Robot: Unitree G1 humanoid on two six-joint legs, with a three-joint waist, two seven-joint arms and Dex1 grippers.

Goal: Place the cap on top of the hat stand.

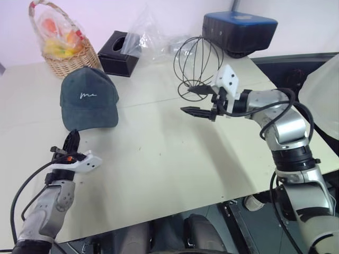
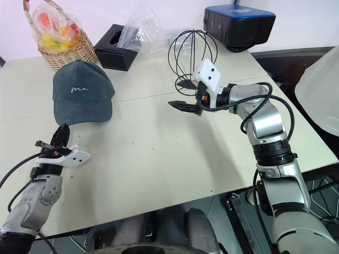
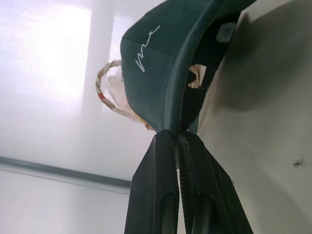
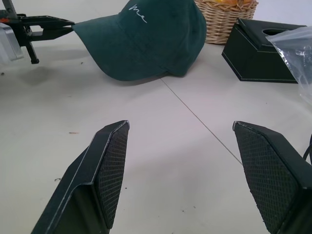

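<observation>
The dark teal cap (image 1: 87, 98) is being lifted off the pale table (image 1: 159, 159) at the left, its brim toward me and the white script facing up. My left gripper (image 1: 74, 135) is at the front edge of the brim, shut on it; the left wrist view shows the brim edge pinched between the fingertips (image 3: 168, 141). The black wire hat stand (image 1: 199, 61) stands upright further back, right of centre. My right gripper (image 1: 186, 100) hovers open just in front of the stand's base, pointing left toward the cap, with nothing between its fingers (image 4: 109, 165).
A wicker basket (image 1: 66, 45) with wrapped fruit stands at the back left, a black tissue box (image 1: 117, 53) beside it, then a crumpled clear plastic bag (image 1: 153, 32). A dark blue case (image 1: 241, 29) sits behind the stand. Bare table stretches between cap and stand.
</observation>
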